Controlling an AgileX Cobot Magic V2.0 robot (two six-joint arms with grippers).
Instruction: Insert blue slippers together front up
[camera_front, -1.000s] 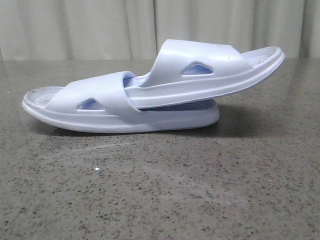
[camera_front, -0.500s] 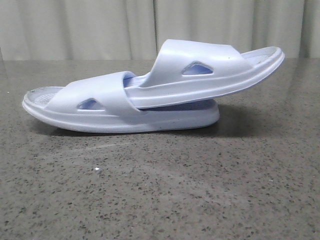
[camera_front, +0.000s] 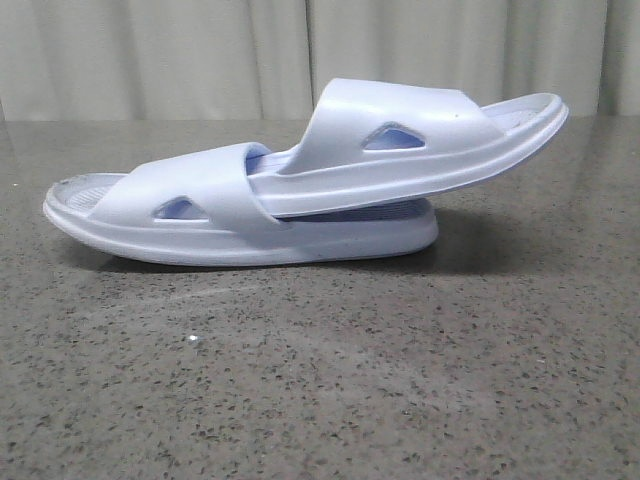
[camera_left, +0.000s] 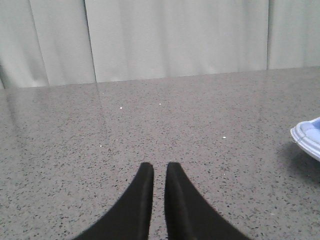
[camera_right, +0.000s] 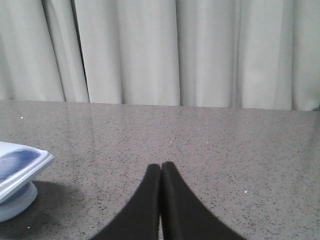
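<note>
The blue slippers lie in the middle of the grey speckled table in the front view. The lower slipper (camera_front: 200, 215) rests flat. The upper slipper (camera_front: 400, 140) has its heel pushed under the lower one's strap and its other end raised to the right. My left gripper (camera_left: 159, 167) is empty over bare table, its fingers almost together with a thin gap; a slipper tip (camera_left: 309, 137) shows off to one side. My right gripper (camera_right: 161, 166) is shut and empty, away from the slipper ends (camera_right: 17, 165). Neither gripper shows in the front view.
Pale curtains (camera_front: 200, 50) hang behind the table's far edge. Speckled grey tabletop (camera_front: 320, 380) stretches in front of the slippers and around both grippers.
</note>
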